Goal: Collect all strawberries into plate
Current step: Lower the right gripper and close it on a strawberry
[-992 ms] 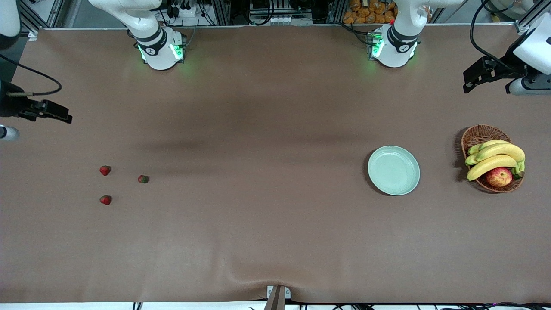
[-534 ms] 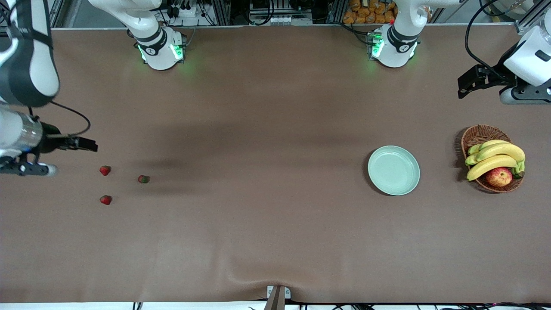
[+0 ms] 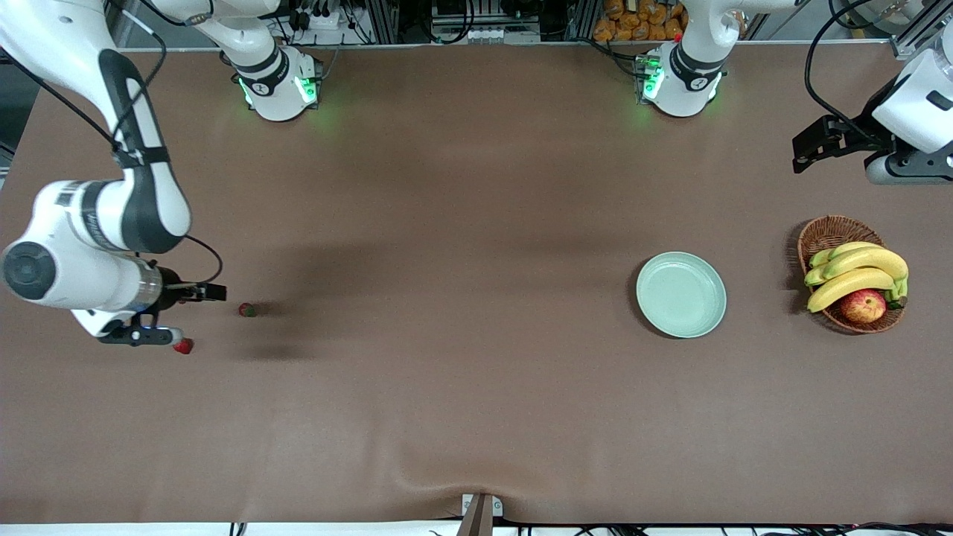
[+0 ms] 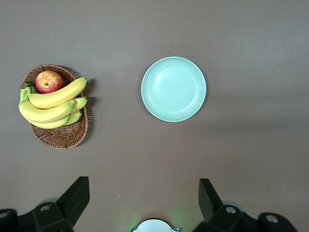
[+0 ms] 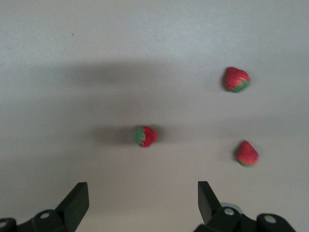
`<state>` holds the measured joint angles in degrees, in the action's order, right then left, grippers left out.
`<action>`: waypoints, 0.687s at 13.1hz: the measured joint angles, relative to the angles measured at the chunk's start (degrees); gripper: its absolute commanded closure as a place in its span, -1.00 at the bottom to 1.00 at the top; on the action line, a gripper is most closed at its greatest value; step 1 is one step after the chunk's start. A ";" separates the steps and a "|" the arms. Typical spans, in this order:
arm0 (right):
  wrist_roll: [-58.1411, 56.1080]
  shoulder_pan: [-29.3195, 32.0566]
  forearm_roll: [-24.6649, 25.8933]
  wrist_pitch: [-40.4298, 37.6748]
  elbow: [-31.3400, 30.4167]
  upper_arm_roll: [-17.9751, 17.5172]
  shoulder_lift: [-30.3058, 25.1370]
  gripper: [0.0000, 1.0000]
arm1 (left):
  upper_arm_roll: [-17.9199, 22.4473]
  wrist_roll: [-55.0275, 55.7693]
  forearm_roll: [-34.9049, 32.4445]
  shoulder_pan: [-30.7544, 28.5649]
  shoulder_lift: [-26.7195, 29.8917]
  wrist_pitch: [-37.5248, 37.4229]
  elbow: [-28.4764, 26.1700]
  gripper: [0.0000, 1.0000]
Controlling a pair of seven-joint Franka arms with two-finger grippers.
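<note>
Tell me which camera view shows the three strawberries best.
The right wrist view: all three strawberries lie unobstructed on the table. In the front view only two show, one whole, one partly hidden by the right arm. The left wrist view shows none.

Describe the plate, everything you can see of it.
The plate is round, shallow and pale mint-green, with a smooth glossy-looking surface and a raised rim. It lies flat on the brown table cover, toward the left arm's end, beside the wicker basket of fruit but apart from it. Nothing lies in it and nothing touches it.
</note>
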<state>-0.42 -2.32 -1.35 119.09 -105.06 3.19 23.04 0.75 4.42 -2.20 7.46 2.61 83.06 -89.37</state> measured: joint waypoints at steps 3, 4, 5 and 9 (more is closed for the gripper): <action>0.00 -1.04 0.00 7.38 -5.04 0.00 1.23 -1.00 | 0.09 0.00 0.00 -0.01 -0.02 0.30 0.14 -1.00; 0.00 -1.13 0.00 8.87 -5.53 0.00 2.12 -1.00 | 0.10 0.00 0.00 -0.02 -0.03 0.37 0.28 -1.00; 0.00 -1.13 0.00 10.43 -5.70 0.03 3.26 -1.00 | 0.11 0.00 0.00 -0.02 -0.04 0.40 0.37 -1.00; 0.02 -1.04 0.00 14.39 -5.72 0.26 6.77 -1.00 | 0.09 0.00 0.00 0.01 -1.35 0.40 0.39 -1.00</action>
<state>-0.40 -3.35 -1.36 133.48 -110.78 3.45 29.80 0.85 4.42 -2.20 7.47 1.26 83.46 -88.98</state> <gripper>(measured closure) 0.000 0.000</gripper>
